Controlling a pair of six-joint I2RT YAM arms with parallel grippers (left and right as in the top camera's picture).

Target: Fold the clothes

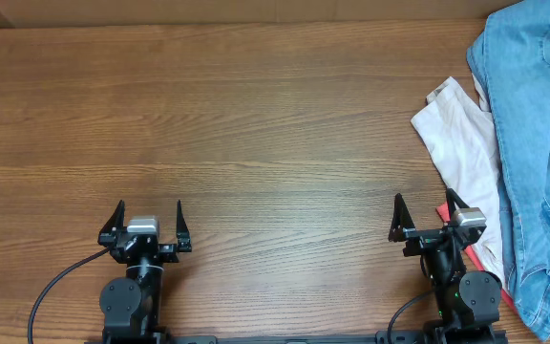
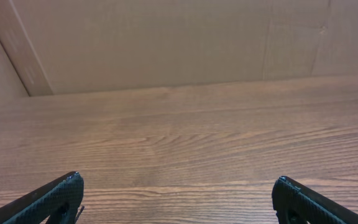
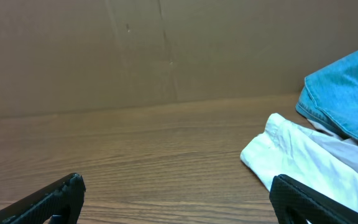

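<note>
Nearby, jeans [image 1: 533,143] beside right hand [image 1: 424,197]

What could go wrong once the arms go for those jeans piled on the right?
The jeans overlap the cream garment, so the right gripper might pinch both and drag them together. The jeans are bunched at the right of the table, far from the left gripper, so a one-armed pull may crumple them further.
</note>
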